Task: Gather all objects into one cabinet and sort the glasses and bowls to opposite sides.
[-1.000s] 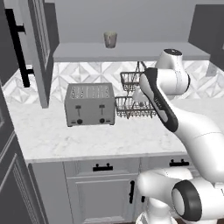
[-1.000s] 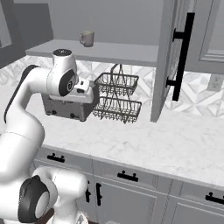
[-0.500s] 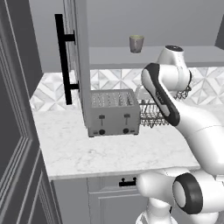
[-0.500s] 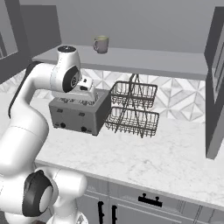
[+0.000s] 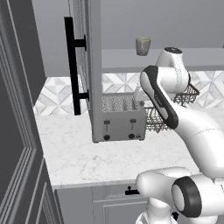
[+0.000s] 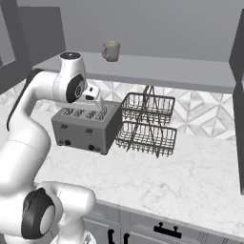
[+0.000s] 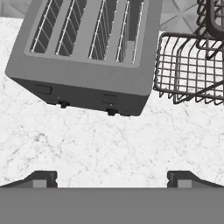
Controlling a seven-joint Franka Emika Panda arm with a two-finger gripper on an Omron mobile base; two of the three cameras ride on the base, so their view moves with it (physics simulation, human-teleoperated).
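Arm raised over the white marble counter (image 6: 190, 176), wrist folded in above the silver toaster (image 6: 86, 127). From the hand camera the pincer (image 7: 112, 178) points down at bare marble just in front of the toaster; its two dark finger tips (image 7: 41, 178) stand wide apart with nothing between them. Nothing held.

Task item in sight: one dull grey-brown cup (image 6: 111, 50) with a small handle on its left as seen in the right base view. It stands upright on the pale-grey shelf (image 6: 181, 71) of the upper wall cabinet, toward the left part of the shelf, alone, well above the toaster. In the left base view the same cup (image 5: 143, 45) sits on the shelf just left of the arm's top joint.

Cabinet door (image 5: 87, 65) on the left hangs open, edge-on to the left base camera, black bar handle (image 5: 72, 65) facing outward. A second dark door edge (image 6: 237, 57) shows at the right margin of the right base view.

On the counter: toaster with four slots up, two levers and two knobs on its front face. Just beside it on the right, a two-tier dark wire rack (image 6: 147, 124); both baskets look empty from the right base view. In the hand view the lower basket (image 7: 188, 70) lies close to the toaster's corner; whether they touch I cannot tell.

Patterned grey-white tile backsplash (image 6: 200, 105) behind the rack. Lower drawer fronts with black handles (image 6: 167, 231) under the counter edge.
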